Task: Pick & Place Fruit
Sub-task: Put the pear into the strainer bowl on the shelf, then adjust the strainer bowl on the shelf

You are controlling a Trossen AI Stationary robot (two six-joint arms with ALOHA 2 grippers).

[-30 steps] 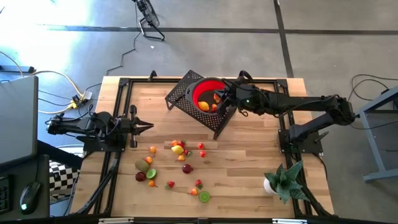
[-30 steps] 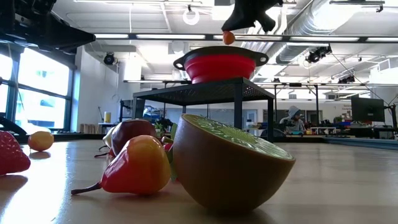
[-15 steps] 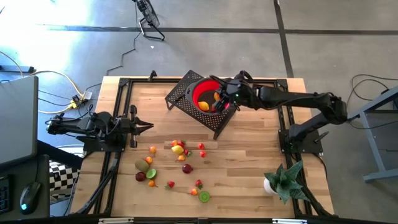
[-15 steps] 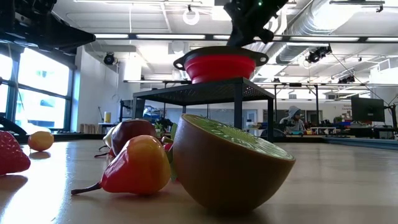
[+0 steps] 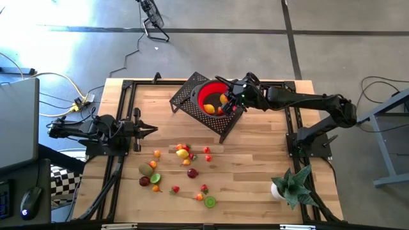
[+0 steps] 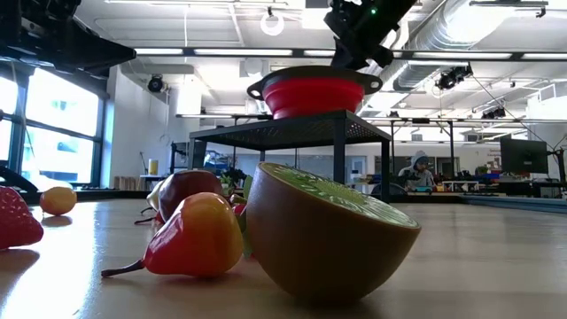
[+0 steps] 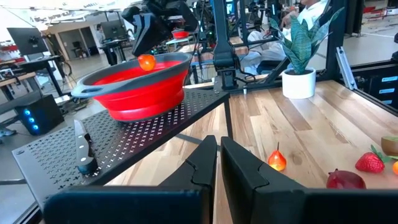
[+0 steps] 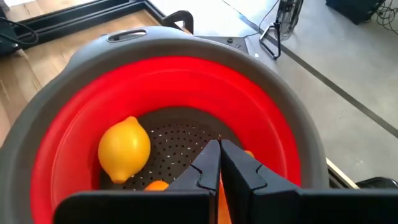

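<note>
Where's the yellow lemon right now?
The yellow lemon lies inside the red bowl, which sits on the black perforated stand at the table's far middle in the high view. The right gripper, fingers shut, hovers just over the bowl.

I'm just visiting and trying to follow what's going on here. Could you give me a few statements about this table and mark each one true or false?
1. The red bowl stands on a black perforated stand. True.
2. The right gripper is over the bowl, holding a small orange fruit. True.
3. The bowl is empty. False: a yellow lemon and other fruit lie in it.
4. The left gripper is picking up a strawberry. False: it waits shut at the table's left side, holding nothing.
5. The potted plant stands beside the bowl. False: it is at the near right corner.
</note>
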